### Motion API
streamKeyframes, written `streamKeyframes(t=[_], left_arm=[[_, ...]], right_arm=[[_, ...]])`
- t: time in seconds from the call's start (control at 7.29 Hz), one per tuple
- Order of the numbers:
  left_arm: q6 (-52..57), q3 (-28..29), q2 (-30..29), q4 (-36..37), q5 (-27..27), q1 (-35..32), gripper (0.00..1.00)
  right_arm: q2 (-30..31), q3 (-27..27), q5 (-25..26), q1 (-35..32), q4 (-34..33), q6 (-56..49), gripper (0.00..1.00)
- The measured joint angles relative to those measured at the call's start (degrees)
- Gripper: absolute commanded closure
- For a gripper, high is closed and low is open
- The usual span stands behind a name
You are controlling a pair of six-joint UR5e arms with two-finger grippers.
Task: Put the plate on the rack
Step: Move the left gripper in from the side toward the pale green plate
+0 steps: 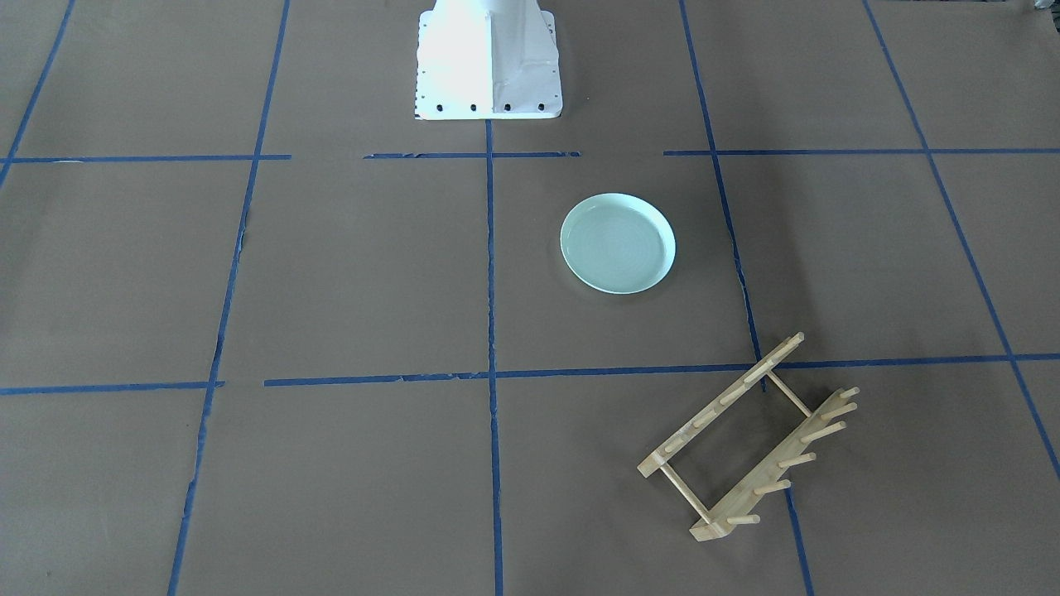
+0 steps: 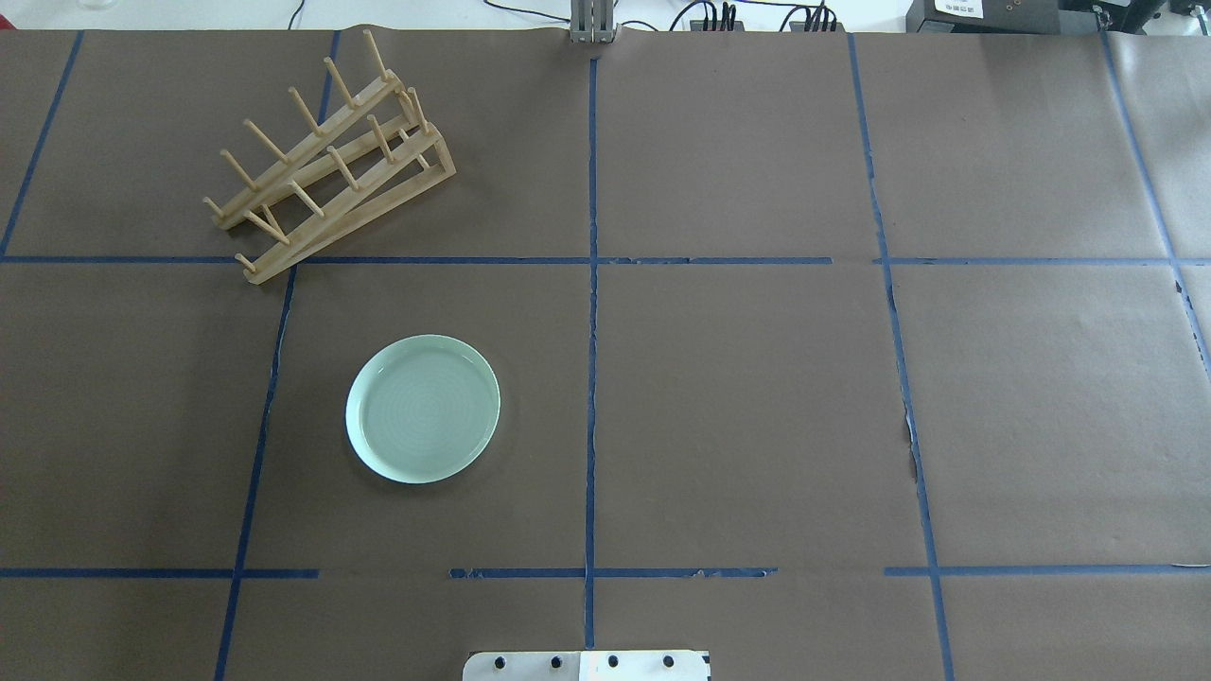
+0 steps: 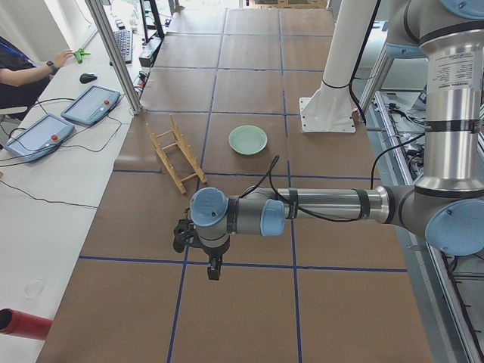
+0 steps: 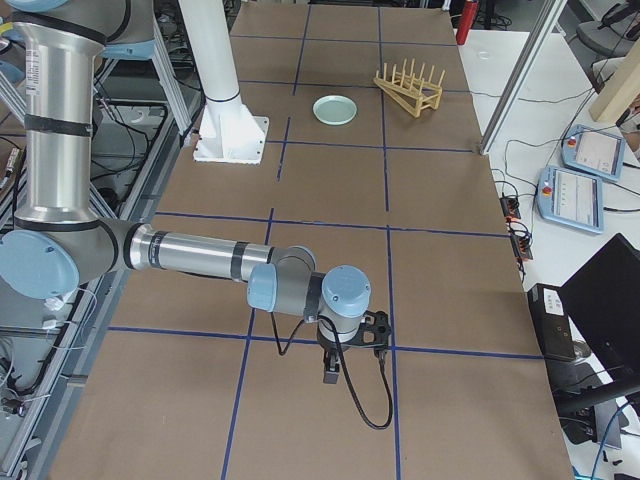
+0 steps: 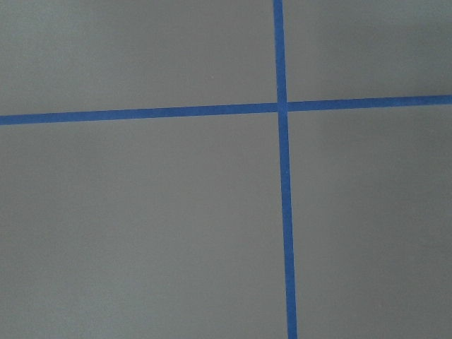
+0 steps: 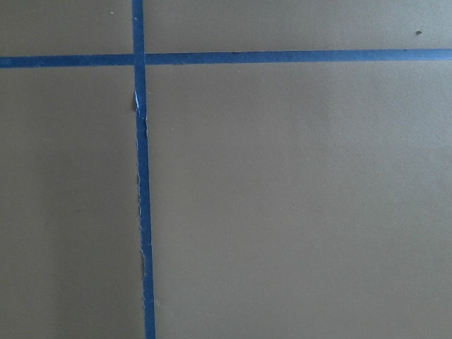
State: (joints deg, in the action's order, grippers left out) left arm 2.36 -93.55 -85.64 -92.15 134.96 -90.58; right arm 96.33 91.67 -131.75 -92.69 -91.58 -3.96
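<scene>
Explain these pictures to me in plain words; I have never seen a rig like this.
This is a robot with two arms; its white base stands at a table covered in brown paper with blue tape lines. Two pictures look down on the table, one from behind the robot and one facing it. Two are taken from the table's ends. Two come from cameras on the wrists and show only paper and tape.

On the table a pale green plate lies flat. A wooden rack with upright pegs stands apart from it. The left claw and right claw hang far from both, with nothing showing in them. Whether they are open or shut cannot be told.
</scene>
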Motion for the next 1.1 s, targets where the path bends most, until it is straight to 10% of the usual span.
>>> streamKeyframes(t=[1.1], left_arm=[[-22.17,-18.10,-6.13,0.26,-0.06,7.12,0.00]], right_arm=[[0.00,0.00,0.00,0.01,0.00,-0.02,0.00]])
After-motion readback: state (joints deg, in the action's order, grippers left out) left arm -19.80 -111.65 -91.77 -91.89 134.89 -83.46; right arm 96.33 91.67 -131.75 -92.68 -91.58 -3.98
